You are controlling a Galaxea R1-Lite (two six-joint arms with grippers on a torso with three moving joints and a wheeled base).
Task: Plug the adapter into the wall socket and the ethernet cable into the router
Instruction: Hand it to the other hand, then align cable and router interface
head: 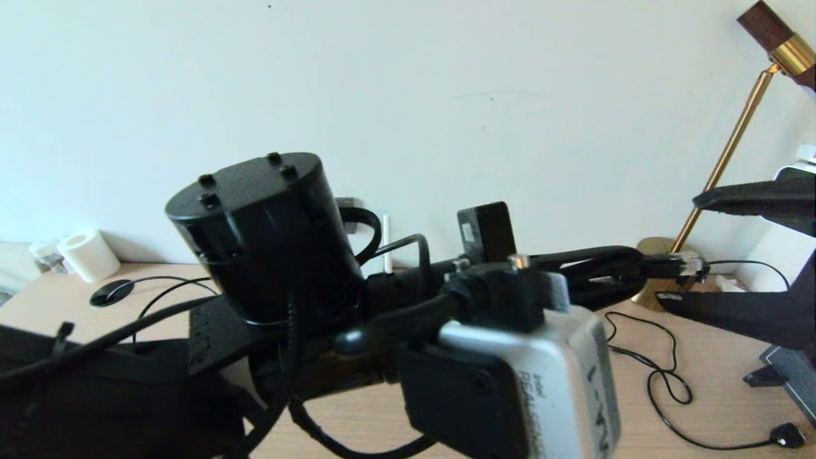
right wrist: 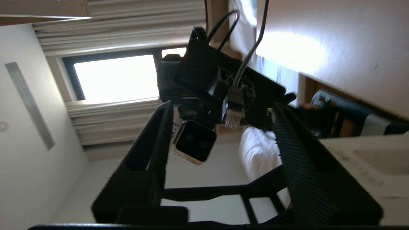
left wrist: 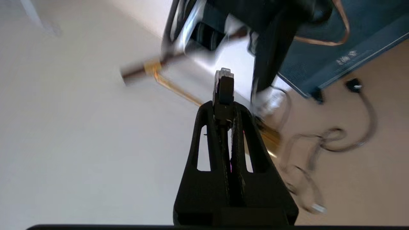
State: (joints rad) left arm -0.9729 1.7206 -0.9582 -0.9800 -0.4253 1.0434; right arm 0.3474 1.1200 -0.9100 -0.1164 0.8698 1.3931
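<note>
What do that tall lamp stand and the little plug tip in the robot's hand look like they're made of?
Lamp stand: likely polished brass-toned metal, since it glints gold. Plug tip of the ethernet cable, pinched in the shut left hand: probably clear glossy plastic, as it looks see-through.

Much of the desk hidden behind the left arm; left wrist view smeared

In the head view the left arm (head: 268, 255) and its wrist camera (head: 535, 382) block the desk behind, so only a white stick (head: 386, 236) shows above the arm. The right gripper (head: 752, 255) is cut by the picture's edge. Beyond the left gripper's (left wrist: 223, 105) closed jaws, the brass lamp (left wrist: 159, 73) and the thin cord (left wrist: 319, 140) are blurred.
</note>
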